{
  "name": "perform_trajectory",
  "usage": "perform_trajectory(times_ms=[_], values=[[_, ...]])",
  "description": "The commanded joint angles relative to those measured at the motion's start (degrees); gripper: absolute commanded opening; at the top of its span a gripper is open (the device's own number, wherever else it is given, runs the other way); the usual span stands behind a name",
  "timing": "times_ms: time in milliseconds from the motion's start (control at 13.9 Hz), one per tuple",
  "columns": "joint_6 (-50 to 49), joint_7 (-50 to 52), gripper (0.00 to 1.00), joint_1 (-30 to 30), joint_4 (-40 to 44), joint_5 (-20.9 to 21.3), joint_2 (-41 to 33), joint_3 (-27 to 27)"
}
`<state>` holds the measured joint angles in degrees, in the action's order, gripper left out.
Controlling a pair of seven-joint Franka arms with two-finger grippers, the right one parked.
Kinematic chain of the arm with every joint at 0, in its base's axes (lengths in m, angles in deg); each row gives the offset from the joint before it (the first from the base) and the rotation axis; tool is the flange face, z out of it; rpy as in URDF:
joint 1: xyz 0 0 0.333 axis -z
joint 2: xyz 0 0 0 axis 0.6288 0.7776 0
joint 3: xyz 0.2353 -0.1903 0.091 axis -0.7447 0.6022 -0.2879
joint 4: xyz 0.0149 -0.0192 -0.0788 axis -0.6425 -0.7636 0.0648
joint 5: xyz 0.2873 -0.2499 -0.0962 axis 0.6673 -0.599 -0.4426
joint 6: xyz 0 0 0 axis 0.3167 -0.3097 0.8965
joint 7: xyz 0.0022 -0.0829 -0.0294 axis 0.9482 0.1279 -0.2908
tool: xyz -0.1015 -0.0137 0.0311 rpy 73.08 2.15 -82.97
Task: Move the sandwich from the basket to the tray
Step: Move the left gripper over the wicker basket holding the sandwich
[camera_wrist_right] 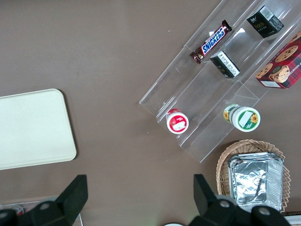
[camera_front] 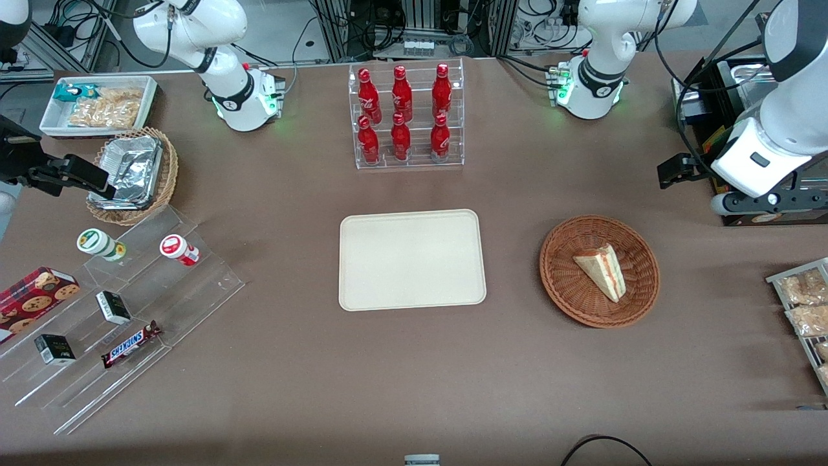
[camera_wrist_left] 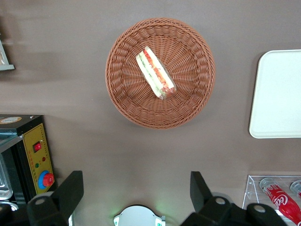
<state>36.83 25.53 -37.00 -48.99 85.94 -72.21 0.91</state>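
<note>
The brown table takes up most of the front view, and its ends run out of frame, so the racks of snack packets at the working arm's end are cut off at the edge. On the bare cloth at the middle lies the tray, a flat cream rectangle with rounded corners and a low rim, nothing on it; the wrist camera catches only one end of it. Farther from the front camera than the tray stands a clear rack of red bottles, of which the wrist view shows just a corner. Toward the working arm's end, well apart from the tray, sits the basket, a round shallow reddish-brown wicker bowl seen whole. The sandwich lies inside it near the middle, a small pale wedge resting with its cut face up; from the wrist camera its cut edge shows red-pink and green layers, though the fillings themselves are too small to name. The gripper hangs high above the table near the basket, touching nothing; its two dark fingers stand wide apart with bare cloth between them, and only their tips are in view, the rest cut off
</note>
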Motion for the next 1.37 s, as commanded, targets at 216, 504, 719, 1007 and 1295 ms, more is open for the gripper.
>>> perform_trajectory(times_ms=[216, 504, 719, 1007, 1295], values=[[-0.72, -0.92, 1.0, -0.03, 1.21, 0.24, 2.36, -0.12], [3.21, -0.57, 1.0, 0.06, -4.21, 0.24, 3.86, -0.12], [11.56, -0.13, 1.0, 0.23, -11.17, 0.33, 3.68, -0.12], [22.98, 4.87, 1.0, 0.41, -20.21, 0.5, 3.69, -0.04], [30.81, 6.19, 1.0, 0.41, -25.66, 0.5, 3.95, -0.04]])
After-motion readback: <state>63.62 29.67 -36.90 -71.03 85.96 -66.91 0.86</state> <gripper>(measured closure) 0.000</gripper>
